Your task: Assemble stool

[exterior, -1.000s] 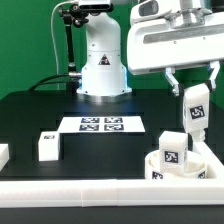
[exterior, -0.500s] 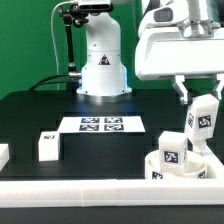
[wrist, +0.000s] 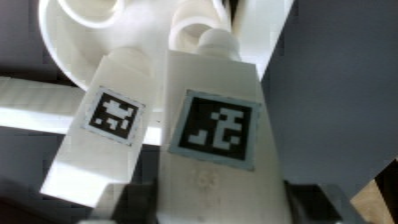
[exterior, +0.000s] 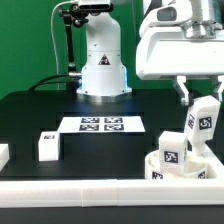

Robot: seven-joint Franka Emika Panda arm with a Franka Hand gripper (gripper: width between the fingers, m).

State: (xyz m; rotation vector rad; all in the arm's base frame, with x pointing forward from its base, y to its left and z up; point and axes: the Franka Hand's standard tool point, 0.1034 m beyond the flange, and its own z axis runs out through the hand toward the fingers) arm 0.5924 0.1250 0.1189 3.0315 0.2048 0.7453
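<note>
Exterior view, seat (exterior: 208,166): 4 o'clock on the table (exterior: 30,115), first leg (exterior: 172,152) already standing in it
Held leg (exterior: 203,123): tilted just above the seat, gripper (exterior: 201,97) clamped on it
Loose leg (exterior: 48,146): 8 o'clock, not fitted yet

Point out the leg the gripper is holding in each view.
Exterior view: the held leg hangs tilted at the exterior view's right, just above the seat.
Wrist view: the held leg fills the centre, its tag facing the camera.
Shared landmark: the standing leg right beside it on the seat.
</note>
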